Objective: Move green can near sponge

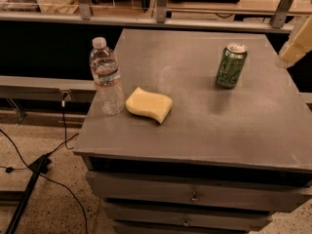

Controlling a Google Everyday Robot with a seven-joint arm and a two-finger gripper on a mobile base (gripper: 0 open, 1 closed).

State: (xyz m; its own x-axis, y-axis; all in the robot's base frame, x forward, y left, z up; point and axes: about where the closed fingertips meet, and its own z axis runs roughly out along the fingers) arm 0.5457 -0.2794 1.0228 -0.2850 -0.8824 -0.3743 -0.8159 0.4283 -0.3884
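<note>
The green can [231, 66] stands upright on the far right part of the grey cabinet top [204, 126]. The pale yellow sponge [148, 104] lies flat on the left part of the top, well apart from the can. My gripper [298, 44] shows only as a pale shape at the right edge of the camera view, up and to the right of the can and not touching it. Most of the gripper is cut off by the frame edge.
A clear plastic water bottle [106, 77] stands upright just left of the sponge, near the top's left edge. Drawers [195, 195] are below the top. A shelf with clutter [161, 4] runs behind. Cables [58, 150] lie on the floor at left.
</note>
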